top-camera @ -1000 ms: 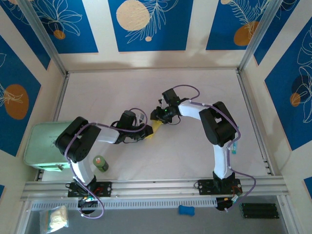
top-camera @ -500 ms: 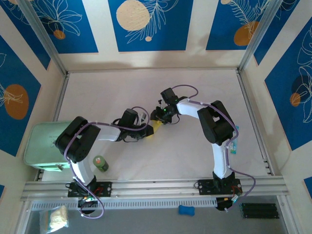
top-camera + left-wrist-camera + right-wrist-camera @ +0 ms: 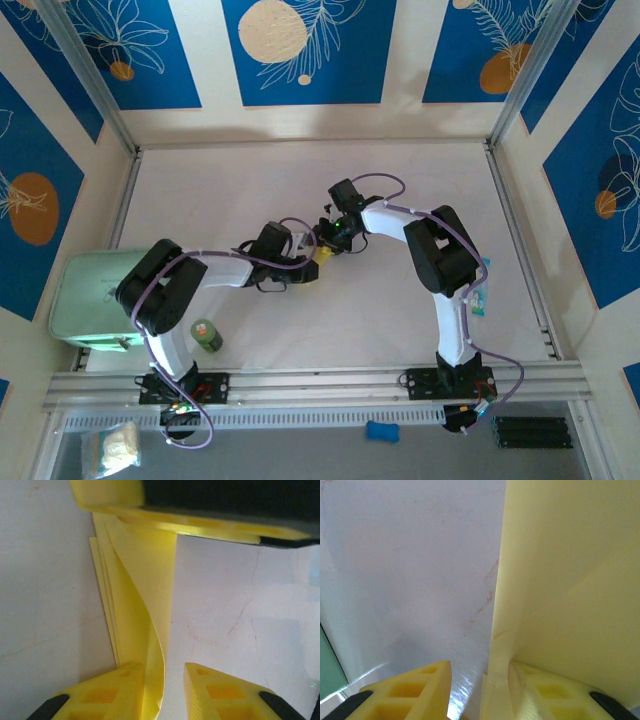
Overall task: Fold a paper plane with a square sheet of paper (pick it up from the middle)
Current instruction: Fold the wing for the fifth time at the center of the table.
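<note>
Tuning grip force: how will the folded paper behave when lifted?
Likely floppy: a flap of the paper curls up between the fingers of the left gripper. Probably light and apt to slide on the smooth table. Its stacked layers may be stiffer along the creases.

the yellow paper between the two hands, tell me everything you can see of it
The paper is thin, pale yellow, unmarked, folded into a narrow stack whose layer edges show staggered along one side. It lies on the white table between the two hands. Its top flap curls up into the open gap of the left hand, against one finger, unclamped. The far end runs under the right hand, whose jaws stand apart around a creased edge.
</note>
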You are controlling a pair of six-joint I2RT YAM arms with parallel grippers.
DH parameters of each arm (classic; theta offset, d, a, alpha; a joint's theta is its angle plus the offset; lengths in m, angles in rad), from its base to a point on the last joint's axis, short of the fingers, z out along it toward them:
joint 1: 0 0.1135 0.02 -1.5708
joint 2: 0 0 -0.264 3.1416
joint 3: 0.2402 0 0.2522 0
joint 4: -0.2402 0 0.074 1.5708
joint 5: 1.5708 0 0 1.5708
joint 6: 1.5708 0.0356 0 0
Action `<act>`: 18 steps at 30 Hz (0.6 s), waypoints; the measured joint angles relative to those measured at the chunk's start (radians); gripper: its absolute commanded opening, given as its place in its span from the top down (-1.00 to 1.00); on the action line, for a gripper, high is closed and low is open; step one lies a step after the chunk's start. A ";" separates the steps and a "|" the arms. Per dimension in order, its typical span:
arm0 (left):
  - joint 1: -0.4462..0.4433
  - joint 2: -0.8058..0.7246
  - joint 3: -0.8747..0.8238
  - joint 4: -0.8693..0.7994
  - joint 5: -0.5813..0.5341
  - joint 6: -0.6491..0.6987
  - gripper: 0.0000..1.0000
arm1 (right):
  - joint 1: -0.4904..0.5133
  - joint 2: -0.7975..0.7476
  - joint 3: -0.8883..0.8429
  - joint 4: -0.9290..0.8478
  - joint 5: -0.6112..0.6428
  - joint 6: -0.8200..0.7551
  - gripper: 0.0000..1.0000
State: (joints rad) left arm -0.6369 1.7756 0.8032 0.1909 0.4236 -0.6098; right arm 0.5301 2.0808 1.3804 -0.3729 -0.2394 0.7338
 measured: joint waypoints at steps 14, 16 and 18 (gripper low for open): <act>-0.036 0.000 0.043 -0.081 -0.089 0.120 0.47 | 0.000 0.005 0.010 -0.010 0.000 0.000 0.26; -0.036 -0.001 0.043 -0.080 -0.093 0.122 0.47 | 0.000 0.005 0.010 -0.010 0.001 0.000 0.27; -0.036 -0.002 0.043 -0.080 -0.101 0.122 0.47 | 0.000 0.005 0.010 -0.010 0.001 0.000 0.27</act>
State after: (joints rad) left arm -0.6731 1.7737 0.8467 0.1108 0.3229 -0.4877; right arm 0.5301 2.0853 1.3903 -0.3828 -0.2386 0.7341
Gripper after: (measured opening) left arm 0.267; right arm 0.367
